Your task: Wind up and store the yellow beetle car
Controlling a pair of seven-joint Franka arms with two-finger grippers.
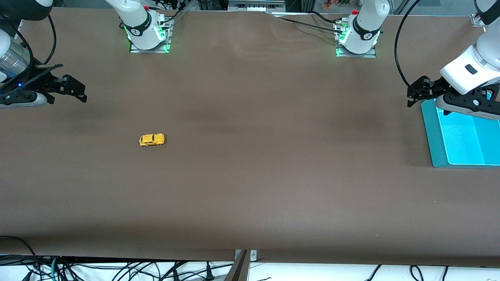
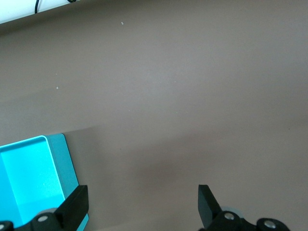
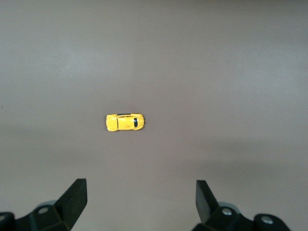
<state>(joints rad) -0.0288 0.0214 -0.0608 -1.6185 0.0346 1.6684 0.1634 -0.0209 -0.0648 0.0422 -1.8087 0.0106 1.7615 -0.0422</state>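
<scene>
The yellow beetle car (image 1: 152, 139) stands alone on the brown table toward the right arm's end; it also shows in the right wrist view (image 3: 124, 121). My right gripper (image 1: 74, 90) hangs open and empty above the table at that end, apart from the car; its fingers (image 3: 74, 196) frame bare table in the right wrist view. My left gripper (image 1: 418, 91) is open and empty, held above the table beside a teal tray (image 1: 431, 136) at the left arm's end. The tray also shows in the left wrist view (image 2: 65, 159).
The teal tray's inside (image 1: 465, 136) holds nothing that shows. The two arm bases (image 1: 146, 33) stand along the table's edge farthest from the front camera. Cables (image 1: 117, 271) hang below the nearest edge.
</scene>
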